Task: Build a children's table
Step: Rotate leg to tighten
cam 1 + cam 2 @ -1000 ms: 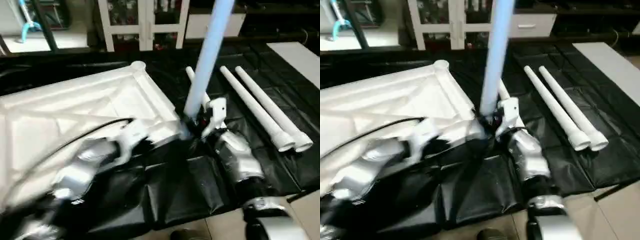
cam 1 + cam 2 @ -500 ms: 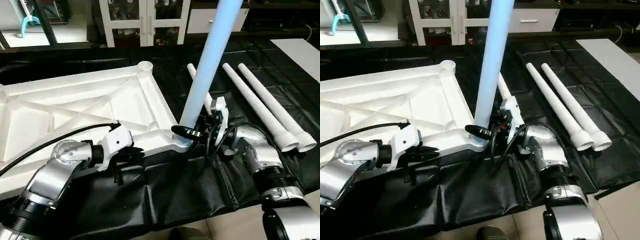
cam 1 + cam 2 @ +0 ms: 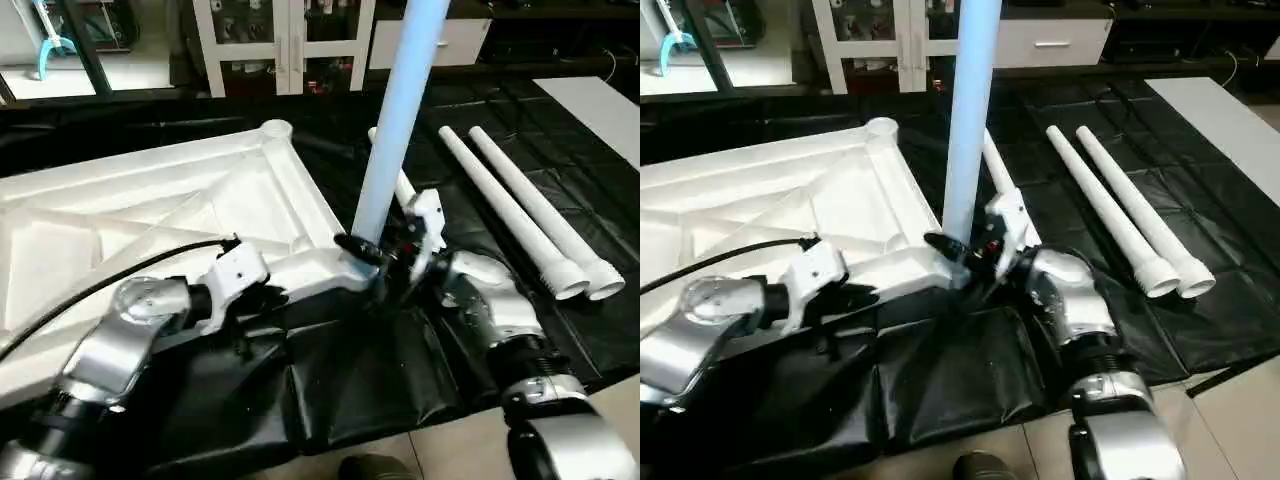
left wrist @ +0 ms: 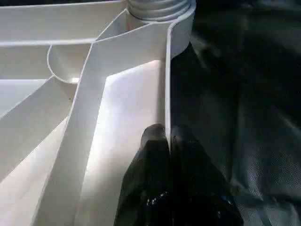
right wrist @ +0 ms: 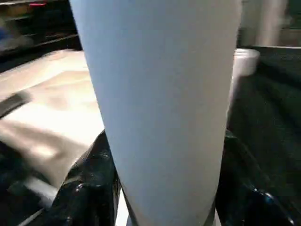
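Observation:
The children's table top lies upside down on a black sheet, ribs up. One white leg stands upright in its near right corner socket. My right gripper is shut on the base of this leg, and a black finger lies against each side of the tube. My left gripper is shut, its fingertips together at the top's near rim wall. Two loose legs lie side by side to the right. A third leg lies behind the upright one.
The black sheet covers the work table under everything and is creased near me. A white glass-door cabinet stands at the back. A white board lies at the far right. Bare floor shows at the near right.
The whole picture has barely shifted. My right gripper's fingers have drawn in around the leg's base. The left gripper stays shut at the near rim.

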Motion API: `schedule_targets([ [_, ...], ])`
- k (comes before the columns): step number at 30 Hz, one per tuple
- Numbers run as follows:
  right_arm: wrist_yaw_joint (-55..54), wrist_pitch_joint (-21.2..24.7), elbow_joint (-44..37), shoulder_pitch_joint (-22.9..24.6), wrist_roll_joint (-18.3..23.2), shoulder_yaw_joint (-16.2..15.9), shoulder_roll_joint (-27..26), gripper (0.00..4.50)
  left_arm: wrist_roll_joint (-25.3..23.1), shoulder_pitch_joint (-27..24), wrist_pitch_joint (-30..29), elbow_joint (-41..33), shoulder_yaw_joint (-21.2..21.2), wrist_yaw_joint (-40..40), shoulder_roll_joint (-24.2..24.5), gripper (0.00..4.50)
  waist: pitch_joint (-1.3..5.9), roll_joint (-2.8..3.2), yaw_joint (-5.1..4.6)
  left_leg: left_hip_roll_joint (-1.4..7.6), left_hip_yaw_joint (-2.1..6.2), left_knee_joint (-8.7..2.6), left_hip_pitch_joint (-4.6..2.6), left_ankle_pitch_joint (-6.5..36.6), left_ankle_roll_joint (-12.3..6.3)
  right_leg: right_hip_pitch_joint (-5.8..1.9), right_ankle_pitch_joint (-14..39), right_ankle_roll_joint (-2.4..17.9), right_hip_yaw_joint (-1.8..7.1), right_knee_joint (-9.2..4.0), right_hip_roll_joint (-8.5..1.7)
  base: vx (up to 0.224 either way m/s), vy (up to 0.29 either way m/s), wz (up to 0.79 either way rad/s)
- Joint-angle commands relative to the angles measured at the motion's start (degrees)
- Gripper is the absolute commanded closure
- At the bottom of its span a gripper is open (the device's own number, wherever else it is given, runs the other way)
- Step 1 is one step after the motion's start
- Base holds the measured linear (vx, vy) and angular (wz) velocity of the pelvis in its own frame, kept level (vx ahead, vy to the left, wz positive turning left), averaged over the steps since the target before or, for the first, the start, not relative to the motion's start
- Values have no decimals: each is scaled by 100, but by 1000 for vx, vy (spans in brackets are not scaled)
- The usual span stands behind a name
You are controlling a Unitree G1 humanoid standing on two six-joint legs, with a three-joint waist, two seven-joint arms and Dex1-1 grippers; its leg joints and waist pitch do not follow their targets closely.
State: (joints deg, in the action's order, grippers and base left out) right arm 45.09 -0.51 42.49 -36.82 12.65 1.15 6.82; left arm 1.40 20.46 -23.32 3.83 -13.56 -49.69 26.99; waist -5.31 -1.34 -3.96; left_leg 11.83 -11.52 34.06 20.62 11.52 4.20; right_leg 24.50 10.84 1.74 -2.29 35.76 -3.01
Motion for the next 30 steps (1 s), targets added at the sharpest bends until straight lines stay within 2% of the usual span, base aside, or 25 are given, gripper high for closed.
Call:
schedule_targets([
  [1, -968, 407, 439, 145, -336, 3, -156, 241, -125, -59, -402, 247, -328, 275, -221, 450, 245, 24, 43, 154, 68, -395, -42, 1132, -257, -267, 1424, 1410, 285, -520, -383, 0, 0, 0],
  [2, -1190, 470, 464, 164, -339, 44, -240, 241, -132, -11, -507, 262, -340, 381, -320, 450, 239, 30, 46, 154, 71, -398, -55, 1244, -209, -257, 1590, 1363, 282, -532, -383, 0, 0, 0],
  [3, -1721, 614, 516, 213, -309, 156, -473, 243, -154, 116, -766, 306, -367, 643, -583, 450, 203, 25, 36, 150, 81, -416, -81, 1519, -127, -234, 2021, 1250, 281, -584, -391, 0, 0, 0],
  [4, -2259, 710, 580, 253, -188, 283, -812, 243, -231, 294, -933, 448, -411, 939, -930, 450, 235, 18, 29, 139, 94, -407, -123, 1666, -33, -225, 2319, 1125, 283, -612, -390, 0, 0, 0],
  [5, -2259, 710, 580, 253, -188, 283, -812, 243, -231, 294, -933, 448, -411, 939, -930, 450, 222, 19, 29, 139, 103, -418, -121, 1701, -3, -211, 2392, 1059, 285, -623, -390, 0, 0, 0],
  [6, -2547, 665, 598, 268, -160, 309, -1031, 244, -267, 397, -1008, 530, -432, 1077, -1143, 450, 242, 45, 36, 141, 119, -428, -122, 1735, 49, -209, 2319, 1010, 275, -616, -377, 0, 0, 0],
  [8, -2636, 586, 573, 285, -177, 259, -1239, 244, -265, 481, -1052, 562, -460, 1132, -1322, 450, 248, 33, 31, 132, 123, -448, -132, 1937, 65, -184, 2279, 924, 262, -639, -364, 0, 0, 0],
  [12, -2220, 478, 337, 308, -241, 43, -1314, 244, -266, 480, -1014, 457, -531, 1024, -1292, 450, 275, 36, 22, 144, 152, -478, -104, 2056, 58, -212, 2146, 888, 249, -635, -370, 0, 0, 0],
  [13, -2125, 467, 297, 307, -229, 26, -1289, 244, -267, 463, -985, 441, -529, 1006, -1255, 450, 281, 23, 18, 145, 149, -482, -90, 2000, 44, -221, 2019, 915, 253, -631, -371, 0, 0, 0],
  [15, -1611, 408, 97, 315, -141, -43, -1133, 174, -267, 352, -810, 352, -505, 886, -1057, 450, 302, 22, 23, 149, 144, -479, -72, 1905, 2, -249, 1824, 979, 263, -608, -381, 0, 0, 0],
  [18, -1107, 290, -25, 274, -93, -47, -780, 167, -219, 133, -611, 159, -455, 533, -723, 450, 313, 0, 14, 149, 135, -471, -25, 1682, -152, -299, 1524, 1122, 269, -584, -394, 0, 0, 0],
  [19, -701, 206, -58, 233, -105, -67, -478, 153, -182, -48, -441, -12, -463, 194, -429, 450, 318, 4, 14, 144, 136, -469, -12, 1620, -178, -312, 1510, 1130, 265, -583, -396, 0, 0, 0],
  [20, -550, 195, -50, 210, -86, -50, -373, 138, -161, -110, -376, -56, -450, 97, -337, 450, 327, 3, -1, 150, 141, -460, 21, 1505, -239, -346, 1451, 1161, 256, -567, -398, 0, 0, 0],
  [21, -24, 180, -12, 133, -10, 13, -17, 129, -75, -322, -202, -216, -395, -224, -28, 450, 353, 1, 8, 153, 126, -432, 4, 1325, -318, -347, 1252, 1246, 264, -556, -408, 0, 0, 0],
  [22, 142, 174, 4, 109, 17, 33, 89, 126, -53, -383, -164, -257, -374, -308, 63, 450, 371, 4, -3, 162, 126, -424, 47, 1039, -411, -382, 884, 1355, 265, -503, -411, 0, 0, 0],
  [23, 792, 135, 17, 45, 90, 69, 448, 126, 42, -595, 84, -384, -302, -624, 374, 450, 399, 28, 22, 175, 103, -391, 9, 799, -541, -368, 423, 1497, 262, -450, -389, 0, 0, 0],
  [24, 890, 126, 12, 39, 95, 71, 495, 120, 56, -622, 138, -397, -293, -667, 416, 450, 392, 30, 24, 177, 98, -393, 17, 686, -620, -367, 196, 1573, 254, -424, -373, 0, 0, 0],
  [25, 1026, 80, 39, 23, 47, 49, 590, 92, 91, -662, 109, -417, -272, -732, 495, 450, 390, 36, 33, 182, 74, -380, 4, 503, -730, -356, -134, 1679, 253, -392, -373, 0, 0, 0],
  [27, 1261, -46, 105, -7, -65, -23, 775, 80, 117, -716, 145, -398, -235, -821, 643, 450, 415, 30, 50, 174, 66, -356, -5, 187, -859, -372, -598, 1808, 257, -330, -371, 0, 0, 0],
  [28, 1339, -69, 116, -13, -84, -44, 831, 80, 114, -724, 187, -370, -220, -829, 685, 450, 424, 21, 66, 164, 59, -337, -1, 96, -938, -383, -748, 1853, 252, -315, -369, 0, 0, 0],
  [30, 1471, -92, 161, -33, -54, -57, 911, 80, 97, -717, 223, -327, -199, -793, 740, 450, 412, 14, 90, 163, 49, -332, 2, 104, -1006, -377, -724, 1878, 257, -316, -376, 0, 0, 0],
])
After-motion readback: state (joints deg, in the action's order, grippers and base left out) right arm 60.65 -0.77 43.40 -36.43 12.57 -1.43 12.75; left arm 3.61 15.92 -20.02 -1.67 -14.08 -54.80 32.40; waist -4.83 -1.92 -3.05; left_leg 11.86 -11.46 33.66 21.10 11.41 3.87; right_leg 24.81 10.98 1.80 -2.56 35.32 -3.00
